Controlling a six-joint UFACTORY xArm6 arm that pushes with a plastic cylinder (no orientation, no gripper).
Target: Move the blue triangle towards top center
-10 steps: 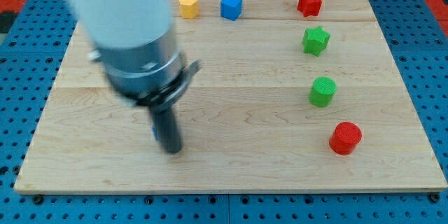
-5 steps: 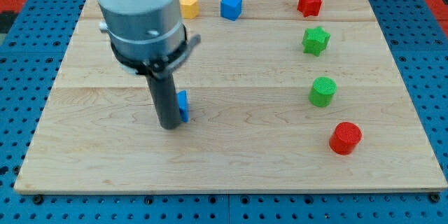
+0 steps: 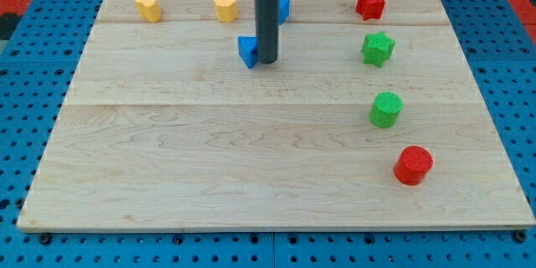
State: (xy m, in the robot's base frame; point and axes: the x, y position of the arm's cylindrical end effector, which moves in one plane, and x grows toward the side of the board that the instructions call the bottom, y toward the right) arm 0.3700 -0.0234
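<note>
My tip (image 3: 267, 61) is down on the tabletop (image 3: 251, 159), in the upper middle, a little short of the top edge. This tool is a plain dark rod with no jaws to part or close, so nothing is clamped; it stands upright, with its upper part running out of the view's top. The blue triangle (image 3: 247, 51) sits pressed against the tip's left side, touching or all but touching it. Only part of the triangle shows beside the rod: a flat top face and a lower corner that points toward the bottom edge. Which way its long axis runs I cannot tell.

Just behind the rod, near the top edge, a blue cube (image 3: 283, 7) peeks out on the rod's right side, mostly hidden. To the left along the top edge stand 2 yellow blocks: one rounded yellow block (image 3: 224, 6) close to the rod, and another yellow block (image 3: 148, 6) further toward the top-left corner.

Toward the right edge there are 4 blocks in a loose column. A red star (image 3: 370, 3) is near the top edge, a green star (image 3: 378, 48) just below it, a green cylinder (image 3: 386, 109) lower down, and a red cylinder (image 3: 413, 165) nearest the bottom-right corner, all well apart from the tip.
</note>
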